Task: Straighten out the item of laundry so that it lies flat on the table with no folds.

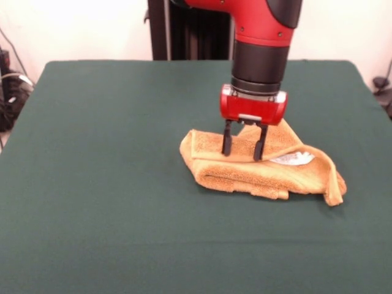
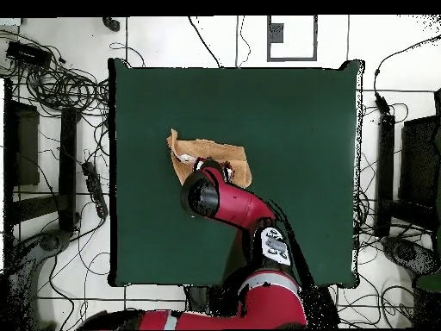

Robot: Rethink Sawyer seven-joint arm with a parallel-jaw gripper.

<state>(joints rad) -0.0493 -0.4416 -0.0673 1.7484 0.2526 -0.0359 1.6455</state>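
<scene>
The orange-tan towel (image 1: pixel 257 171) lies bunched and folded over on the dark green table (image 1: pixel 110 184), right of centre in the front view. Its white tag (image 1: pixel 293 159) shows on top near the right side. My gripper (image 1: pixel 244 149) points down at a slight tilt over the towel's middle. Its two black fingers (image 1: pixel 227 141) are apart and their tips touch or press into the top layer of cloth. In the overhead view the towel (image 2: pixel 207 151) shows at the table's (image 2: pixel 301 129) middle left, partly hidden under the arm's wrist, and the gripper itself is partly visible there.
The red and black arm (image 2: pixel 232 202) reaches from the base at the bottom of the overhead view. Cables and black stands (image 2: pixel 69 164) lie on the floor around the table. Green surface spreads on all sides of the towel.
</scene>
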